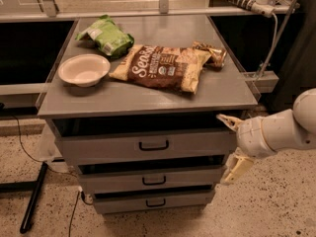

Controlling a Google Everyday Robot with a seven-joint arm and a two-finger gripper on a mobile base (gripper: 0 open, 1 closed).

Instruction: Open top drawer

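Camera view: top drawer (103, 149) sits directly under grey tabletop (148, 100), black loop handle (153, 145) centred on front. Gripper (231, 144) just beside drawer's right end, fingers spread wide, pinching nothing, possibly touching front corner. White bowl (84, 69) and brown chip bag (160, 67) on tabletop.

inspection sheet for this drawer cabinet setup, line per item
surface: grey cabinet top, carries snacks and a bowl
job's things: top drawer, its black loop handle not gripped
clutter: white bowl, green bag, brown chip bag, small snack packet
grippers: gripper open, at the drawer's right end, away from the handle
cables: white cable upper right; black cable on floor, left
surroundings: speckled floor, power strip on rear ledge
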